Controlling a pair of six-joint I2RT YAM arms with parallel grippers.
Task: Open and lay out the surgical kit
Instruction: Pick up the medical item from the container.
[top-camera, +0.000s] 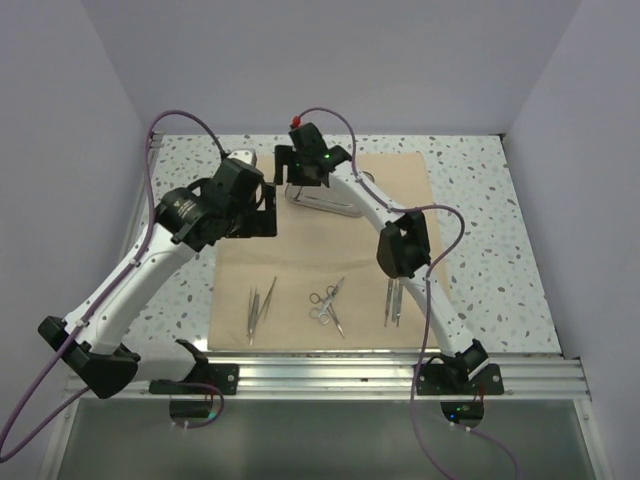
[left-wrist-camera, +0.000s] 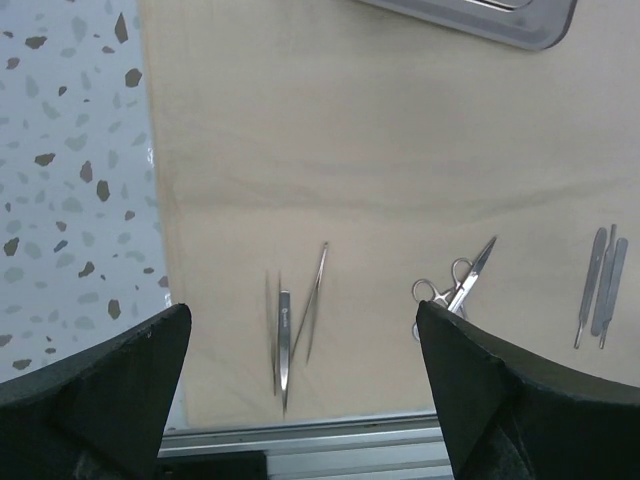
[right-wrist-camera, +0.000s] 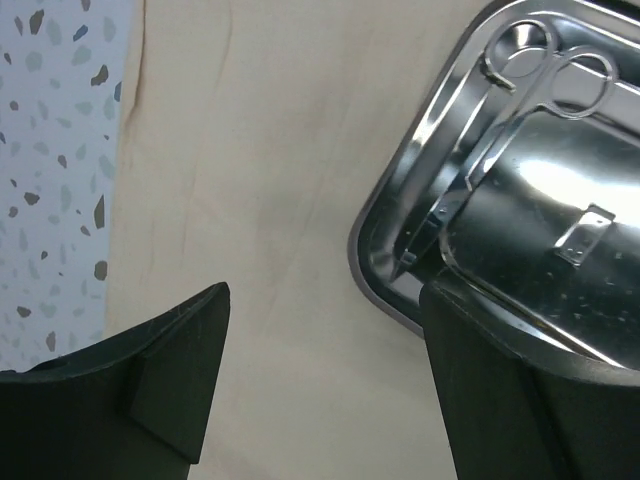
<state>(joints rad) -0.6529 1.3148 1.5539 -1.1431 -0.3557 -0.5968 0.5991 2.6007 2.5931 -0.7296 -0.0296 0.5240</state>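
Lying on cloth (top-camera: 300, 262): three instrument clusters (top-camera: 328, 303) | one tray (right-wrist-camera: 375, 240) | left gripper (left-wrist-camera: 300, 310), right gripper (right-wrist-camera: 325, 290) gaping, empty

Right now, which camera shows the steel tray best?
Right wrist: the steel tray is close up, with scissors lying inside. Top external shows it small, partly hidden by the right arm; left wrist catches only its rim at the top edge.

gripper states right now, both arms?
Left gripper: open, empty, above the tweezers on the cloth.
Right gripper: open, empty, at the corner of the steel tray.
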